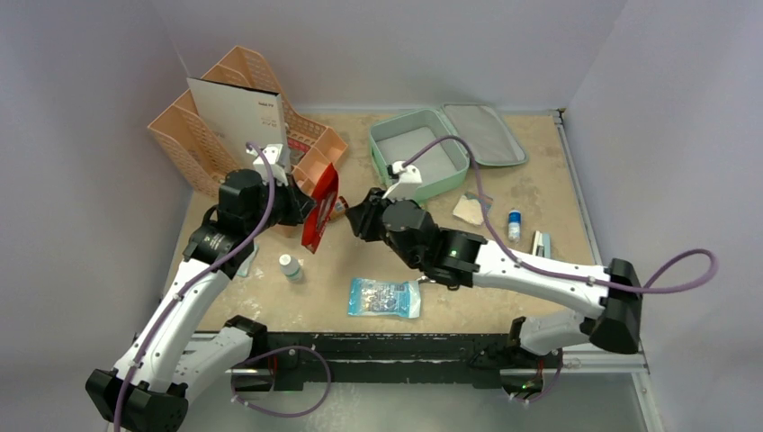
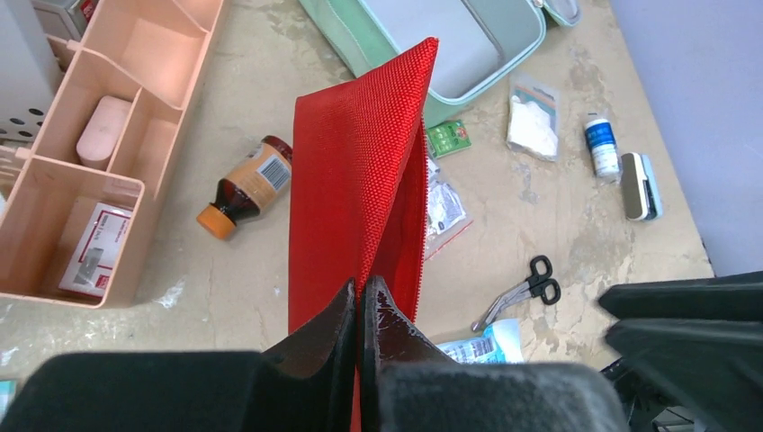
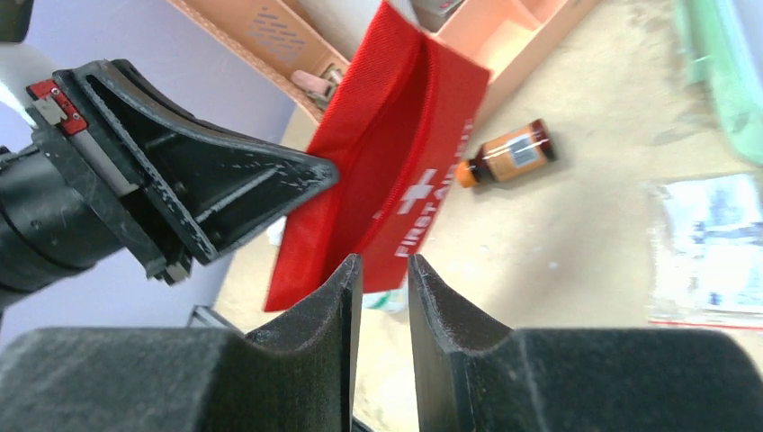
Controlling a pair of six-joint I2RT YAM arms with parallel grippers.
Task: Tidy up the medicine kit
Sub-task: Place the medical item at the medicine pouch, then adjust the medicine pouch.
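Red pouch [image 1: 321, 211] blocks centre — medicine kit [image 1: 447, 177] behind.

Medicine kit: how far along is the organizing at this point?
Done: the medicine kit lies open, but its tray looks empty. In hand: the left tool is shut on the red pouch, holding it up; the right tool is slightly open close to it, holding nothing. Left: the brown bottle, scissors, blue pack and other small items lie loose on the table.
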